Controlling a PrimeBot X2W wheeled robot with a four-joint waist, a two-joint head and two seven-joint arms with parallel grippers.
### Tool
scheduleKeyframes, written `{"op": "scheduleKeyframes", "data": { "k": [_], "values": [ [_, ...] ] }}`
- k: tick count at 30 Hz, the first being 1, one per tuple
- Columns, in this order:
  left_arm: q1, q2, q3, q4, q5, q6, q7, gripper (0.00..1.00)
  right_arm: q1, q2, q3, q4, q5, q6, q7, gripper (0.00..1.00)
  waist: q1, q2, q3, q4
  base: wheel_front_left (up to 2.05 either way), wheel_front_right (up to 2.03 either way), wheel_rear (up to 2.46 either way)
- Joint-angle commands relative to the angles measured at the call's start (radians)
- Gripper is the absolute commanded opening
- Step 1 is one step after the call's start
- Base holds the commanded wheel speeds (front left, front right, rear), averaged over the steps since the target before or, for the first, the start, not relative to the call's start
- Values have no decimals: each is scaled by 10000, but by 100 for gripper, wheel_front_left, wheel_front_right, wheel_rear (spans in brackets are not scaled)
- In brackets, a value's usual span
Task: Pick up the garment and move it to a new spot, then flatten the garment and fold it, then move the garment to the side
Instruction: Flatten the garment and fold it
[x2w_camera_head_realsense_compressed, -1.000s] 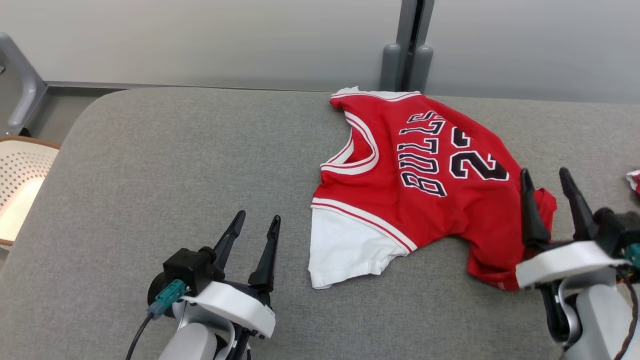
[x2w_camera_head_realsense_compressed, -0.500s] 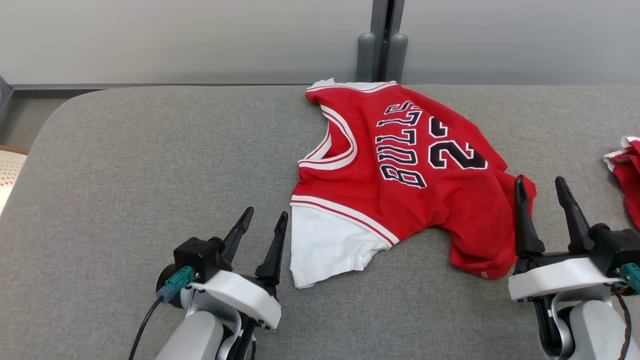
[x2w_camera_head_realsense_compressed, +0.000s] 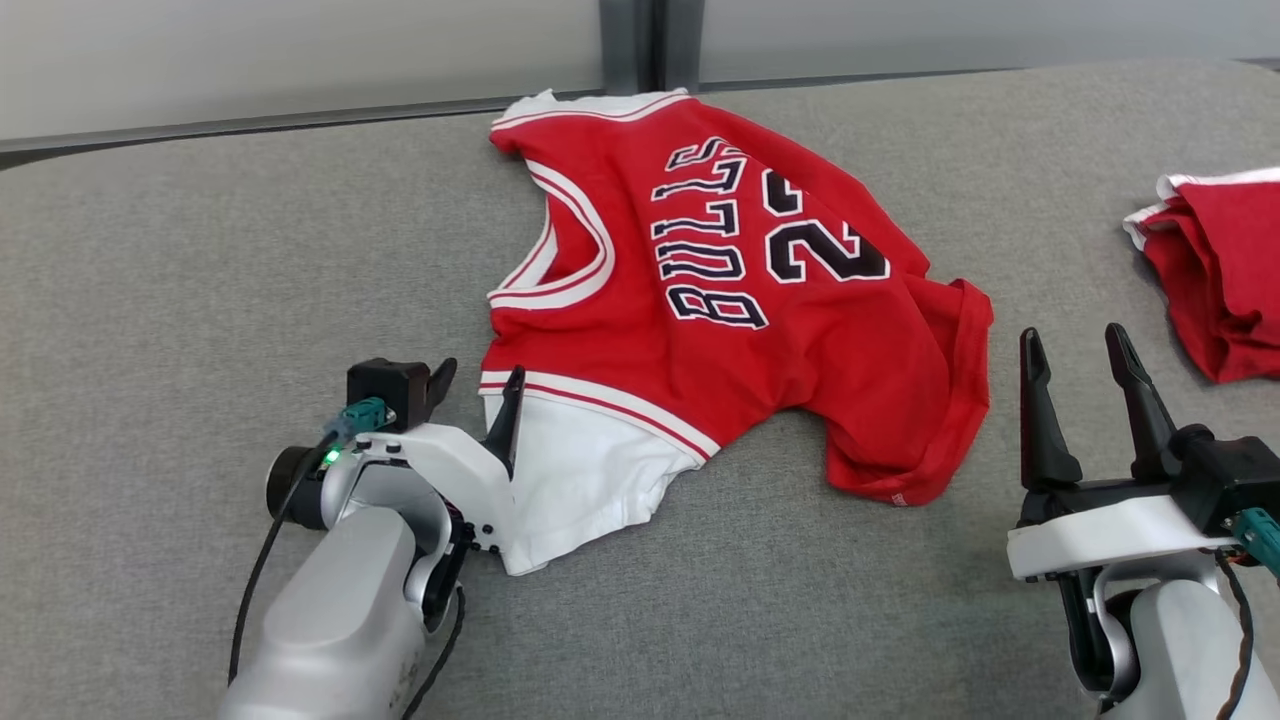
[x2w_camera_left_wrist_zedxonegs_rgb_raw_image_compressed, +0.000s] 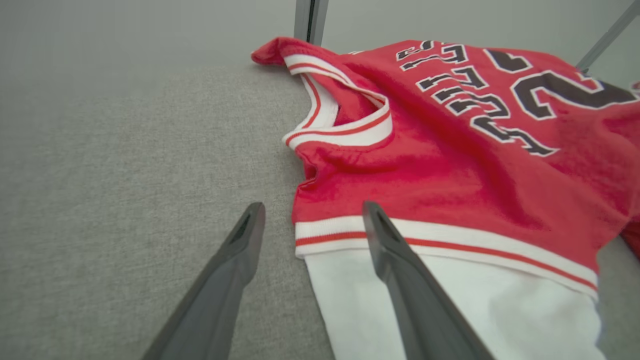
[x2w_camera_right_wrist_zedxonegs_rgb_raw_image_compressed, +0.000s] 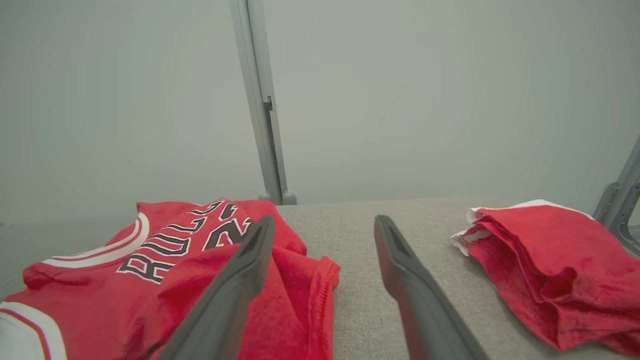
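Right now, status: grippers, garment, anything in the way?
Both open: left gripper straddles the jersey sleeve edge, right gripper beside its hem. Unheld, crumpled. Other red cloth apart, right.

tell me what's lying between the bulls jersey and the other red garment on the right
Bare grey surface, seen in the head view between the jersey and the red garment.

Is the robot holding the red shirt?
No, the red basketball jersey lies on the grey table; left tool and right tool are open.
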Motion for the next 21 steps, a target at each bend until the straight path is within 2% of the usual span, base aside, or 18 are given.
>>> {"op": "scheduleKeyframes", "data": {
  "k": [1, 6, 9, 10, 11, 14, 21],
  "values": [
    [-165, 53, 13, 113, -9, 40, 0, 100, -92, 0, -14, -38, -55, 1, -57, 100, 0, 0, 219, -222, 0, 0, 0],
    [-834, 65, -67, 1245, 20, 26, 214, 100, -143, 57, -123, -59, -71, 1, -99, 100, 0, 0, 401, -427, 0, 0, 0],
    [-1013, 57, -161, 1776, -32, -182, 346, 100, -148, 110, -148, -11, 33, 1, -135, 100, 0, 0, 425, -470, 0, 0, 0],
    [-1053, 56, -193, 1886, -69, -276, 359, 39, -144, 121, -151, 4, 38, 1, -140, 100, 0, 0, 422, -468, 0, 0, 0],
    [-1079, 48, -261, 1990, -60, -363, 350, 0, -142, 128, -156, 16, 38, 1, -152, 100, 0, 0, 412, -456, 0, 0, 0],
    [-1190, 75, -300, 2165, -157, -521, 92, 0, -102, 148, -206, 89, 14, 1, -170, 100, 0, 0, 350, -345, 0, 0, 0],
    [-1525, 258, 368, 1815, -571, -431, -894, 0, -41, 152, -259, 261, -105, 1, -182, 100, 0, 0, 140, 138, 0, 0, 0]
  ]
}}
